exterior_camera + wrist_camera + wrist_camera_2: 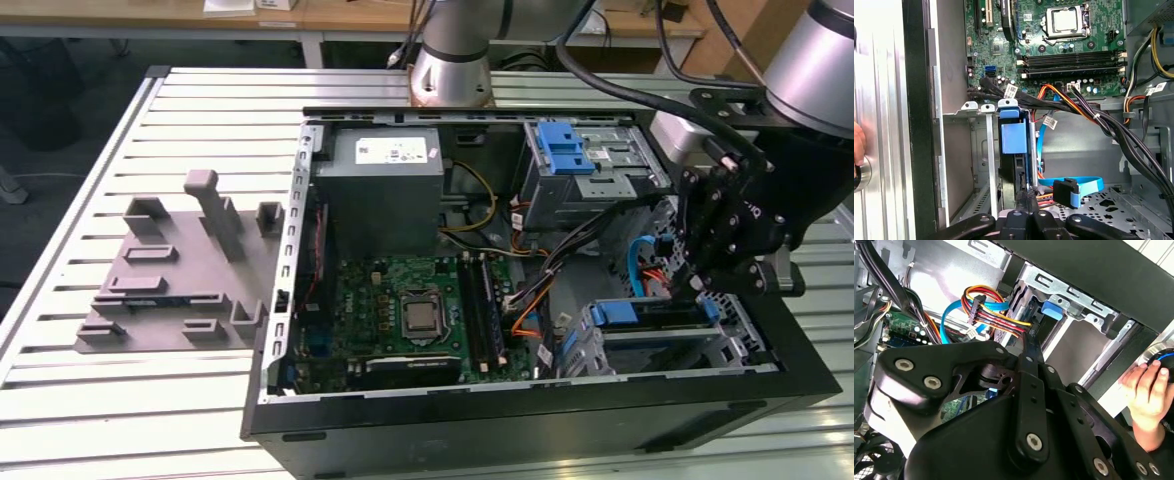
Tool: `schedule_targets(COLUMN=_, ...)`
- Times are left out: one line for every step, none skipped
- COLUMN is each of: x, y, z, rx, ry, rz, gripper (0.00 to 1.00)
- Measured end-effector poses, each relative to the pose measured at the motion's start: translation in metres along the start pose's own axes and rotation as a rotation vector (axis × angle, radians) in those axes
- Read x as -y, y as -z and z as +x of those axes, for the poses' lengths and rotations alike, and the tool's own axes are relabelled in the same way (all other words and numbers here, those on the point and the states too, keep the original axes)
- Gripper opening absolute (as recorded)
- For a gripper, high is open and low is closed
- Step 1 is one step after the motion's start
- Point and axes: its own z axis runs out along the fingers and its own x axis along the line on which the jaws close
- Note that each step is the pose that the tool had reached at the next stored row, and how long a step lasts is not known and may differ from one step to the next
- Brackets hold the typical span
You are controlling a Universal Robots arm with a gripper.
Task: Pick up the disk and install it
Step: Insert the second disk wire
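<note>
Open computer case (534,420) lying on slatted table (80,400), side panel off. Motherboard (414,315) exposed on case floor, bare CPU socket near its middle. Power supply (387,190) at far end; second blue-fronted drive cage (587,165) beside it, toward the exterior view's right.

Disk (654,312) seated on edge in metal drive cage (667,350) at near corner of case, toward the exterior view's right. Blue carrier edge up, blue pull tab (1014,137) facing out in the first wrist view. Same tab (1052,308) visible in the second wrist view behind cage rails.

Gripper (697,285) low inside case, just above rear end of disk. Fingers (1029,192) pressed together into one thin blade, tip touching or nearly touching disk's rear edge; jaws closed, nothing held between them. Contact itself not resolvable.

Bundle of red, yellow and orange wires (999,315) plus blue flat cable (1074,187) lying just beside cage, connector end loose near gripper.

Grey fixture (180,270) with upright posts on table, well apart from case, toward the exterior view's left.

Person's hand (1149,400) outside case wall, resting on round control.
</note>
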Motion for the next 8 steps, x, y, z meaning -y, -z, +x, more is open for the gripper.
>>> schedule_targets(x=0.0, y=0.0001, z=0.0, rx=0.0, ry=0.0, rz=0.0, gripper=0.11)
schedule_targets(x=0.0, y=0.0001, z=0.0, rx=0.0, ry=0.0, rz=0.0, gripper=0.11)
schedule_targets(x=0.0, y=0.0001, z=0.0, rx=0.0, ry=0.0, rz=0.0, gripper=0.11)
schedule_targets(x=0.0, y=0.0001, z=0.0, rx=0.0, ry=0.0, rz=0.0, gripper=0.11)
schedule_targets(x=0.0, y=0.0001, z=0.0, rx=0.0, ry=0.0, rz=0.0, gripper=0.11)
schedule_targets(x=0.0, y=0.0001, z=0.0, rx=0.0, ry=0.0, rz=0.0, gripper=0.11)
schedule_targets(x=0.0, y=0.0001, z=0.0, rx=0.0, ry=0.0, rz=0.0, gripper=0.11)
schedule_targets(x=0.0, y=0.0001, z=0.0, rx=0.0, ry=0.0, rz=0.0, gripper=0.11)
